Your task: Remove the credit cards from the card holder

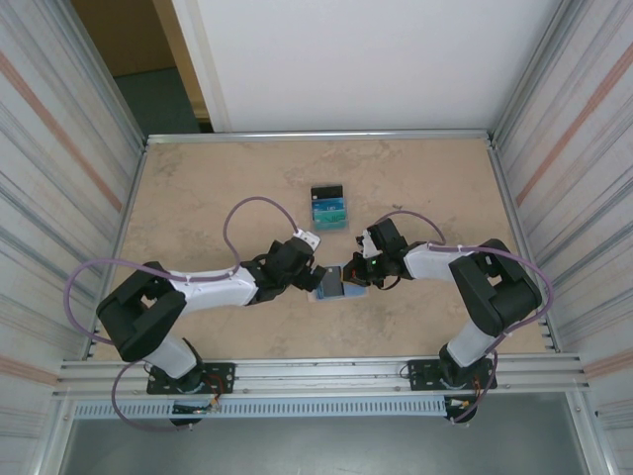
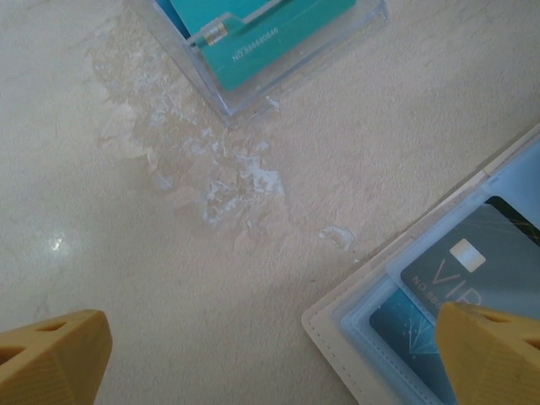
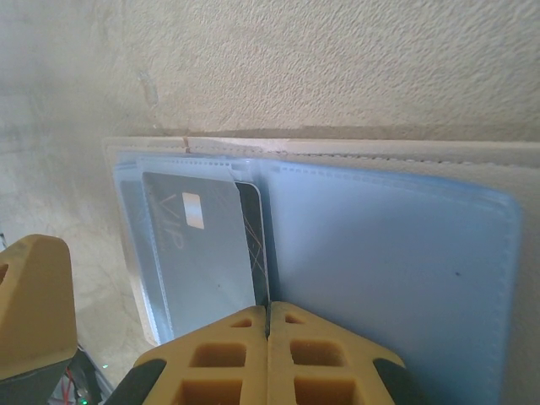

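The left gripper [image 2: 270,359] is standing spread wide over the rough beige table [image 2: 169,253], one matte yellow fingertip [image 2: 489,354] overlapping the card holder's corner. Beyond it a clear plastic case [image 2: 232,101] is holding a glossy teal card [image 2: 287,42] printed "NO" and small digits. The card holder [image 3: 388,253] is lying open between the grippers, showing its smooth pale blue lining, with the credit cards [image 3: 198,253] sitting in one pocket, the grey one reading "VIP". The right gripper [image 3: 268,337] is pressed together at the holder's fold
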